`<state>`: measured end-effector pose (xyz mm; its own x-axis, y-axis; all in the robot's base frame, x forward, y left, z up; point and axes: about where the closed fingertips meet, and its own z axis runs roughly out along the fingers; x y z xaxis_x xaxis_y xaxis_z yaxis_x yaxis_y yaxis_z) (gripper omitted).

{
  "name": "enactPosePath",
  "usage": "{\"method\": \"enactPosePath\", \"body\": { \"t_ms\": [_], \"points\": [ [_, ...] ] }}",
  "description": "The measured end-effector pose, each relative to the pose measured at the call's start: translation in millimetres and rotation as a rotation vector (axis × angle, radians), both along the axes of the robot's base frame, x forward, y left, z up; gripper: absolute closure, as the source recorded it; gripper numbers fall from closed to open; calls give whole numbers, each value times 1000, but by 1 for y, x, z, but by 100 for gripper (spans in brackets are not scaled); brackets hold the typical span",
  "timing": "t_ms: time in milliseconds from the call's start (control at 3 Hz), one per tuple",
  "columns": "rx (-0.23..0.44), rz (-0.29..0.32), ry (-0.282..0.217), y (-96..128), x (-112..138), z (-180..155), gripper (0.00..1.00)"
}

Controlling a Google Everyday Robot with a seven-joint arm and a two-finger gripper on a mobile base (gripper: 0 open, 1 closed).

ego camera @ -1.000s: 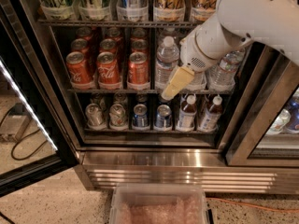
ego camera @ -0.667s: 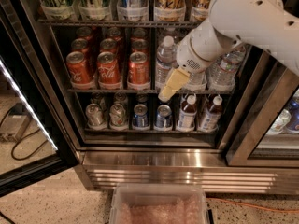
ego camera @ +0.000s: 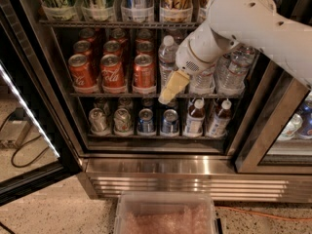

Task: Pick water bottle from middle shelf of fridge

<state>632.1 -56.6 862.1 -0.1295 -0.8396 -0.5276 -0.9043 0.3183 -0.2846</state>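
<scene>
Centre frame, inside the open steel fridge (ego camera: 161,165), the cream gripper (ego camera: 173,87) hangs before the middle shelf (ego camera: 117,94), covering the water bottle's (ego camera: 167,52) lower part beside red cans (ego camera: 112,69); whether it grasps anything cannot be told. Below: grille (ego camera: 185,186), speckled floor (ego camera: 53,213), clear bin (ego camera: 165,195).

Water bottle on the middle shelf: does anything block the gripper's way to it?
Nothing visible does. The gripper sits right before the lower half of the water bottle, at the front edge of the middle shelf. The fridge door stands open, and the red cans are beside the bottle, not before it.
</scene>
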Motion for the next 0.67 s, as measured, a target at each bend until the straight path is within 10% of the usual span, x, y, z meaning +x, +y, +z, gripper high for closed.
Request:
{"method": "enactPosePath", "body": {
  "t_ms": [667],
  "points": [
    [9, 18, 22, 12, 5, -3, 4]
  ]
}}
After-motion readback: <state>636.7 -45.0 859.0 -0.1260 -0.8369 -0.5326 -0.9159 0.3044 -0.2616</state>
